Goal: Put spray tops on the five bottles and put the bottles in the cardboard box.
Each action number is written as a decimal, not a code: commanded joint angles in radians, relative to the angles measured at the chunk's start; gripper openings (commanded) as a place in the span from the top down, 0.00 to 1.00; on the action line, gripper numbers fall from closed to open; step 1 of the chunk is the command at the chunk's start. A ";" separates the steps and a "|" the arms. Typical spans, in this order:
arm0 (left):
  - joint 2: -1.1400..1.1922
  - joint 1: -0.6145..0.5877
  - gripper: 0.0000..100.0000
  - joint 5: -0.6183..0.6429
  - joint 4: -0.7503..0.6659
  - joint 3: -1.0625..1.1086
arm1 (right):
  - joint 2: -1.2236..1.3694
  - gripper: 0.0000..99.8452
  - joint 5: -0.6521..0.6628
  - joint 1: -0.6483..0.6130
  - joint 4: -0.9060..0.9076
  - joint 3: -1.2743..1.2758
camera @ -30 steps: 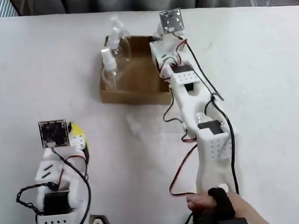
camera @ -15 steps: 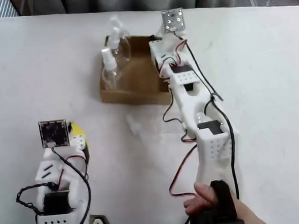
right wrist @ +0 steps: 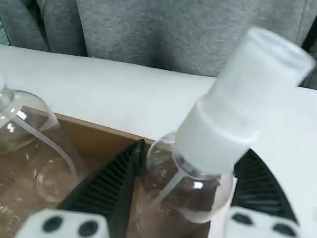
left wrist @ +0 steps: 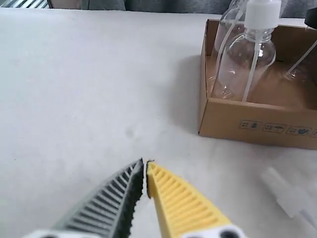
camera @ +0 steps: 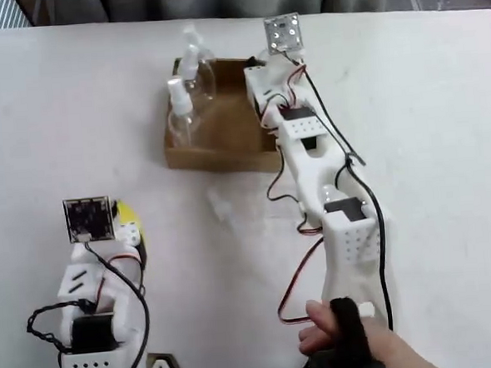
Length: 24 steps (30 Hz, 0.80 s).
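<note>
Boxing step: the right gripper (right wrist: 190,158), jaws clamped on a tilted clear plastic spray-topped bottle (right wrist: 220,124) over the brown cardboard box (camera: 219,162) at its far right corner, should next lower and release it; the left gripper (left wrist: 145,164) has its jaws together, empty.

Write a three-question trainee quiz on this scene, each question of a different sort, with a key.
1. True or false: the left jaws hold a bottle.
2. Which of these are the right jaws shut on? A: a loose spray top. B: a capped bottle. C: the box's wall.
3. Fill in: the standing bottles sit inside the ____.
Key: 1 false, they are shut on nothing; 2 B; 3 cardboard box.
</note>
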 commanded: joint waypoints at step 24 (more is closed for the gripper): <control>-0.012 -0.005 0.98 -0.077 -0.006 -0.003 | -0.088 0.77 0.229 -0.019 -0.081 0.118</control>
